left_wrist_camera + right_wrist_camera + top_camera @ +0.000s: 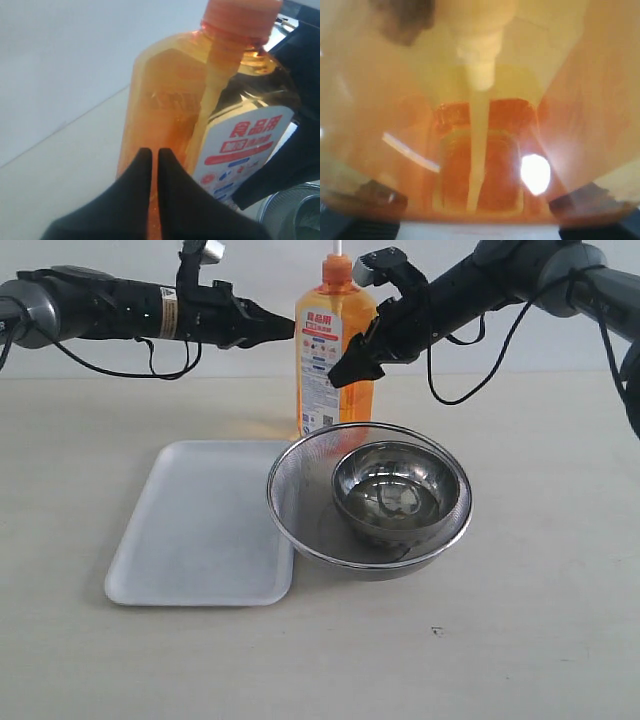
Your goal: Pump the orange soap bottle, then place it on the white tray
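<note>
Tall translucent flat-sided orange soap bottle (322, 390) stands upright on the pale table (530, 640), behind the round steel mesh strainer (300, 502) and not yet on the flat rectangular white tray (200, 520); right gripper (352, 358) straddles the bottle's body, jaws wide and apparently clamped on it; left gripper (283, 328) pinched closed, tip at the bottle's shoulder; looks like the pump step, bottle braced; pump head is cut off at the top of frame, so can't tell if it's pressed; next move probably needs the closed left tip lifted above the pump head, then pushed straight down; label (250, 145) reads 食品用 in red; smaller print illegible; no brand readable.
</note>
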Robot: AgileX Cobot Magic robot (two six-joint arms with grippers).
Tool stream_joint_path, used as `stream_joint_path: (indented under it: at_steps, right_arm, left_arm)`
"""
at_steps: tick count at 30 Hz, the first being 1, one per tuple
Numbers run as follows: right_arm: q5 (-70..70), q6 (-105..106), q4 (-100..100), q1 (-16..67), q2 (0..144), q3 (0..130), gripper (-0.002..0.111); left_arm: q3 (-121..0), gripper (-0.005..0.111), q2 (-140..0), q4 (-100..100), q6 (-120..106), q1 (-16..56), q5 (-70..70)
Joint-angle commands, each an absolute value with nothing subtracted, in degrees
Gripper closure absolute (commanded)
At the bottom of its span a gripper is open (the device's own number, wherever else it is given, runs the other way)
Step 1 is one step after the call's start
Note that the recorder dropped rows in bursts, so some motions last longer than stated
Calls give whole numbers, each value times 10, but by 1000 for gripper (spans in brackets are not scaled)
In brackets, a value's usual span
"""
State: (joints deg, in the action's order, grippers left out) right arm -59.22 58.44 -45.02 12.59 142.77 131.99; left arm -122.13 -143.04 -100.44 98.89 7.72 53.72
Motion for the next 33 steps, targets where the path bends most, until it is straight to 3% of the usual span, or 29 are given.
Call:
stream_joint_path:
  at_steps: [1,21,22,24,25,27,33]
  right_arm:
    - [-593,585,-459,125,1418,1326,108]
    - [-595,606,-502,125,1418,1326,108]
    - [-595,606,-504,125,1418,1326,106]
    - [-595,605,-507,125,1418,1326,92]
    - [-595,603,-507,125,1418,1326,78]
    - [-594,598,-507,125,1418,1326,67]
    - [-578,598,-529,125,1418,1326,68]
  left_arm:
    - [-1216,102,-1425,-999,991,85,530]
    - [-1174,102,-1426,-999,976,94,521]
    - [-1174,102,-1426,-999,973,95,526]
    - [-1174,102,-1426,-999,972,103,535]
    - [-1174,102,-1426,-999,967,108,541]
    - [-1174,102,-1426,-999,966,114,546]
    - [-1174,102,-1426,-999,966,120,581]
